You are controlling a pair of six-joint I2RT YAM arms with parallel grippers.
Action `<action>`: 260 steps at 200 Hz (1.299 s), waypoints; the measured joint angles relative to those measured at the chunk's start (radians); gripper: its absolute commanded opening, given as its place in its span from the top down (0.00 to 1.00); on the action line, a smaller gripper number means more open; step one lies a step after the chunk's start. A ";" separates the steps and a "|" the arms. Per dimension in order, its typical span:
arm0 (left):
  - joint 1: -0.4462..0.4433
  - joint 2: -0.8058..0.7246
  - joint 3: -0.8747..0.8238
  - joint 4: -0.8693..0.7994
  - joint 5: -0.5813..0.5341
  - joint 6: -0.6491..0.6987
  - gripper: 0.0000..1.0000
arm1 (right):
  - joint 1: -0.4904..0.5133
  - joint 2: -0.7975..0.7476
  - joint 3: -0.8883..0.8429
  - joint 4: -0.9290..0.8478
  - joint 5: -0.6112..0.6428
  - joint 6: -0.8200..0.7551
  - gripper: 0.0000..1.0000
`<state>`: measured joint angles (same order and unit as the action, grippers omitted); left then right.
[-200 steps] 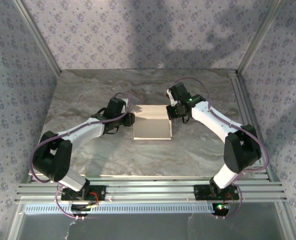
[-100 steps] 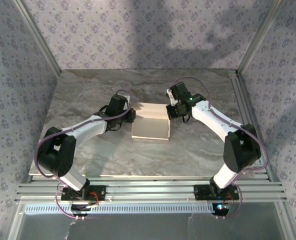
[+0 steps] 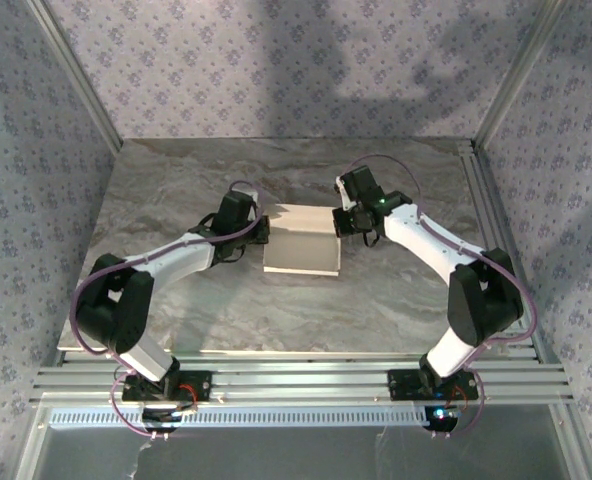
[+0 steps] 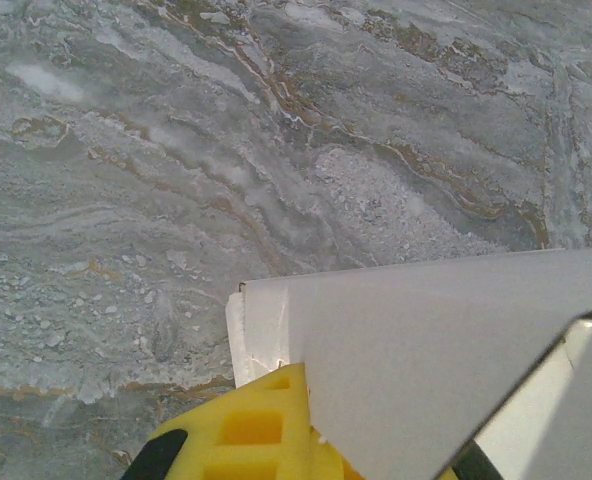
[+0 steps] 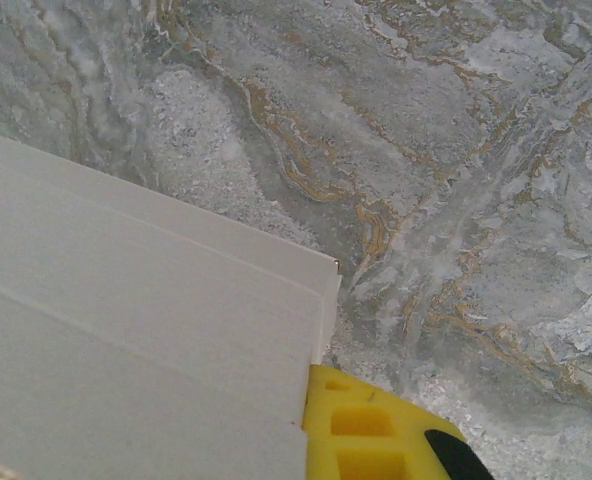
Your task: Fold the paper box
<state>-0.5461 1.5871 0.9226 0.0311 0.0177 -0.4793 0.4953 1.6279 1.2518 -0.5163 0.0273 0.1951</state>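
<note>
The paper box (image 3: 301, 250) is a white creased cardboard blank lying mid-table between both arms, its back panel raised. My left gripper (image 3: 264, 232) sits at the box's left back corner. In the left wrist view a white panel (image 4: 446, 370) runs down between the yellow fingers (image 4: 246, 430), and the left gripper (image 4: 321, 425) is shut on it. My right gripper (image 3: 338, 225) is at the right back corner. There the layered cardboard (image 5: 146, 340) lies against one yellow finger (image 5: 376, 440) and hides the other; the right gripper (image 5: 311, 425) is shut on the box's edge.
The marble-patterned table (image 3: 176, 180) is bare around the box. Aluminium rails (image 3: 306, 380) run along the near edge, and patterned walls stand on three sides. An upright post (image 3: 76, 75) stands at each back corner.
My left gripper has swung in toward the box's left back corner and shut on its panel. The box has shifted slightly left and back. The right arm has stayed put.
</note>
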 measured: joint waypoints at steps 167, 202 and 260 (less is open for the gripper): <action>-0.098 -0.051 -0.177 0.173 -0.123 -0.121 1.00 | 0.131 -0.123 -0.236 0.202 0.188 0.239 1.00; -0.105 -0.065 -0.212 0.193 -0.123 -0.126 1.00 | 0.158 -0.171 -0.327 0.281 0.220 0.238 1.00; -0.105 -0.076 -0.228 0.192 -0.112 -0.138 0.73 | 0.168 -0.177 -0.358 0.328 0.248 0.227 1.00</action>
<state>-0.6506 1.5116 0.6945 0.2230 -0.0940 -0.6178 0.6636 1.4506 0.8936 -0.1879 0.2749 0.4217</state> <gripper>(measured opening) 0.127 0.053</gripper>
